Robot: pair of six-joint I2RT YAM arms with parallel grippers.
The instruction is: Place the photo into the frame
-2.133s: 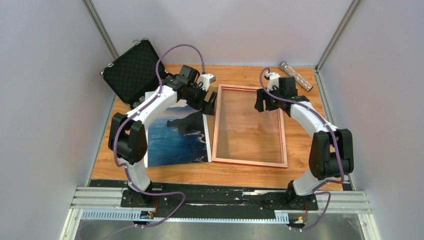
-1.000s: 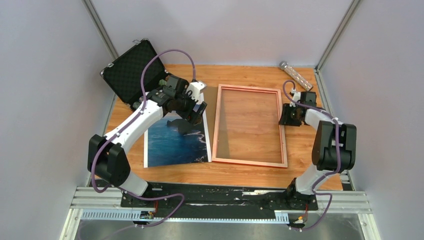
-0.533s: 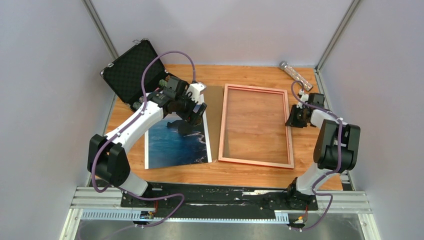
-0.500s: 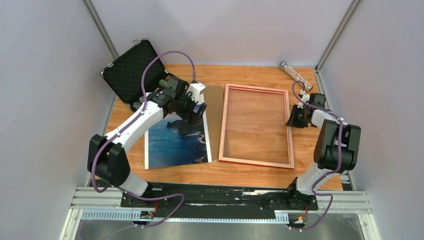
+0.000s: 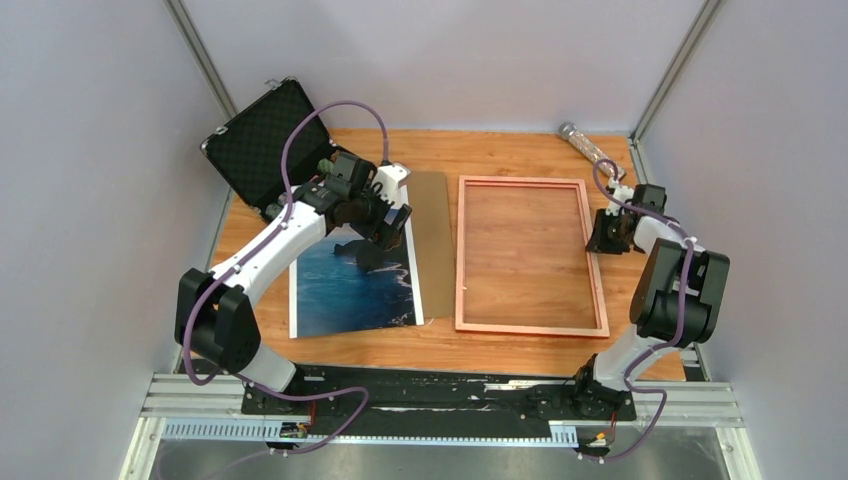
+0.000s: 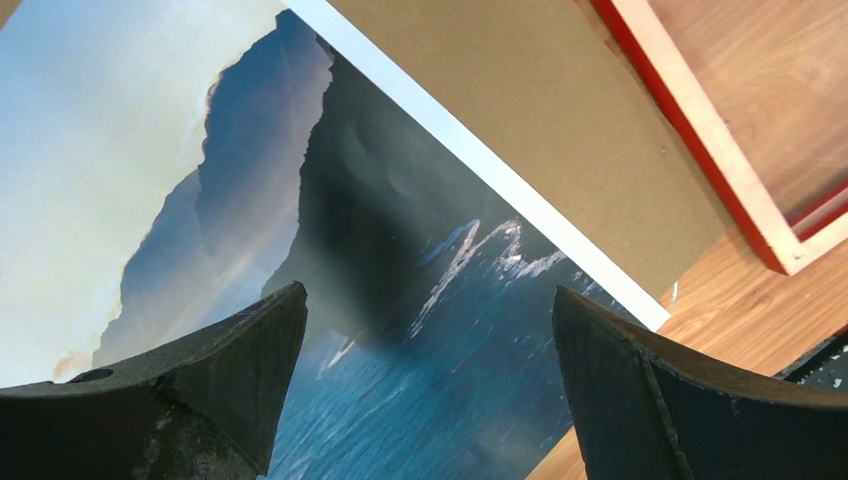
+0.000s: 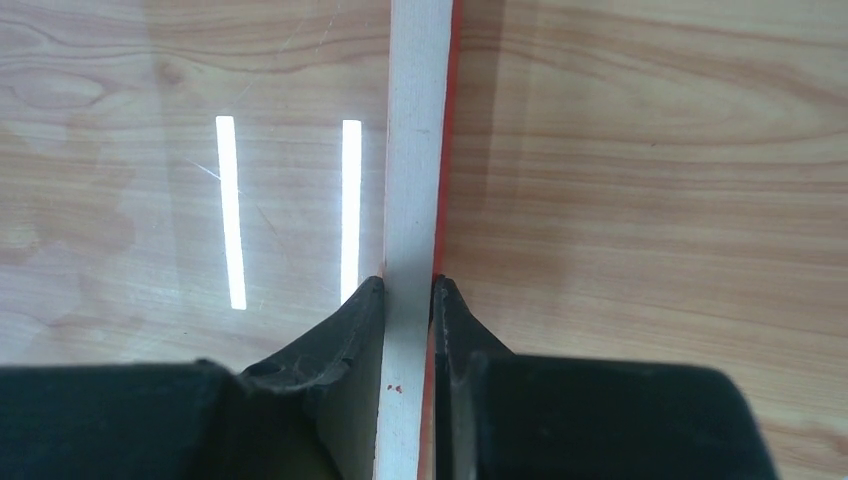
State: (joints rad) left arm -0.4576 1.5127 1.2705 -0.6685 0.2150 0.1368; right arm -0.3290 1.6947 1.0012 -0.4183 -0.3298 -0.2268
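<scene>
frame: thin rectangle lying flat, coppery-pink face up, red along the outer edge, table wood showing through; my right claw pinches its right rail.
photo: blue sea, dark cliffs, pale sky, white border; flat, face up, left of the frame, not touching it.

Left arm hides the far end of the photo from above; left wrist view crops photo, brown board and frame at its edges. Right wrist view shows only a short stretch of frame rail; silvery tube at the back right, seen only from above, too small to identify.
</scene>
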